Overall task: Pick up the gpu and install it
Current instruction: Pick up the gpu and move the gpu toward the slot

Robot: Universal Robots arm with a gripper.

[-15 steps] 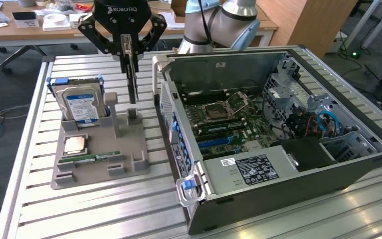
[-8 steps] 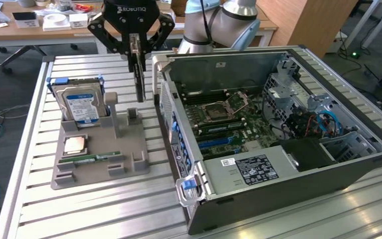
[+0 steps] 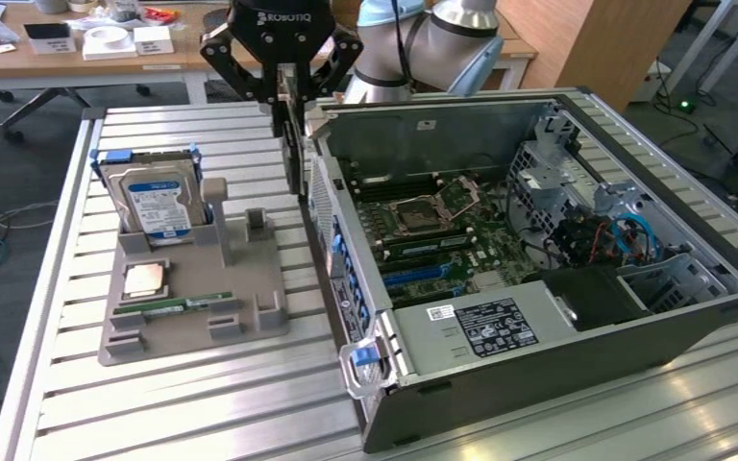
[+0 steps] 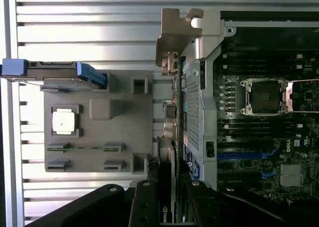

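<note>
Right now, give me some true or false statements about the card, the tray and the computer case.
The jaws are shut on the gpu. True.
The case is open, its motherboard showing. True.
The gpu is seated on the motherboard. False: it hangs outside the case, beside its wall.
The hard drive lies flat inside the case. False: the hard drive stands upright in the grey tray.

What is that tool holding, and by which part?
The gpu, pinched at its upper end by the tool; the rest hangs below.
</note>
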